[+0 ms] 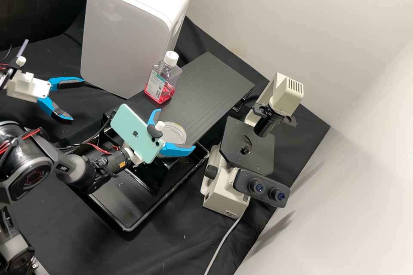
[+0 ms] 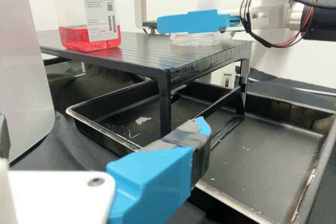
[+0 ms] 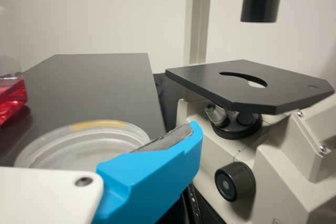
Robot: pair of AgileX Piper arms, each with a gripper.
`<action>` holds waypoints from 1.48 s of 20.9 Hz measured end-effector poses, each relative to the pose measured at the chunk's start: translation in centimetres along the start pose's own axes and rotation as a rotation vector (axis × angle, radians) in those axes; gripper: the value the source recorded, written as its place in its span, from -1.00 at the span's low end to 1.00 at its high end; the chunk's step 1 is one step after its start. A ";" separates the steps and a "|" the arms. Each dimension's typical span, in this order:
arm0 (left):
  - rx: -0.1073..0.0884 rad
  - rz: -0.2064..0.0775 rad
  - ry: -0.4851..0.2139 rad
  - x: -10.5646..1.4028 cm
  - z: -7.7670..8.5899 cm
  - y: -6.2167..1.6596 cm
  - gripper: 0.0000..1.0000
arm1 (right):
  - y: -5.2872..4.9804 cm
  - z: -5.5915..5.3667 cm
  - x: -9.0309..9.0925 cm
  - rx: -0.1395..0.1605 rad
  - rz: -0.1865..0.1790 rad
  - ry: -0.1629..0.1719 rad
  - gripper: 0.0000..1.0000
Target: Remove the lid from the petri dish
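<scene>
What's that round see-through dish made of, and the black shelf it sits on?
The petri dish looks like clear, glossy plastic, possibly glass: the dark surface shows through it and its rim catches the light. The shelf looks like black metal or hard plastic with a matte finish and fine parallel ridges; I can't tell which.

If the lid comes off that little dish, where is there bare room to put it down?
The far half of the black platform, beyond the flask and petri dish, is bare. So is the tray floor nearest the camera. The platform's near end is crowded: the right gripper sits around the dish, the microscope close beside.
</scene>
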 end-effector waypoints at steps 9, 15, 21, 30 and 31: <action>0.000 0.000 0.000 0.0 0.0 0.00 1.00 | 0.0 0.1 0.0 0.003 0.002 -0.005 -1.00; 0.000 0.000 0.000 0.0 0.0 0.00 1.00 | -0.1 0.0 0.0 0.003 -0.002 -0.001 -1.00; 0.000 0.000 0.000 0.0 0.0 0.00 1.00 | -0.1 0.0 0.0 0.003 -0.002 -0.001 -1.00; 0.000 0.000 0.000 0.0 0.0 0.00 1.00 | -0.1 -0.1 0.0 0.003 -0.001 0.001 -1.00; 0.000 0.000 0.000 0.0 0.0 0.00 1.00 | -0.1 -0.1 0.0 0.003 0.002 0.004 -1.00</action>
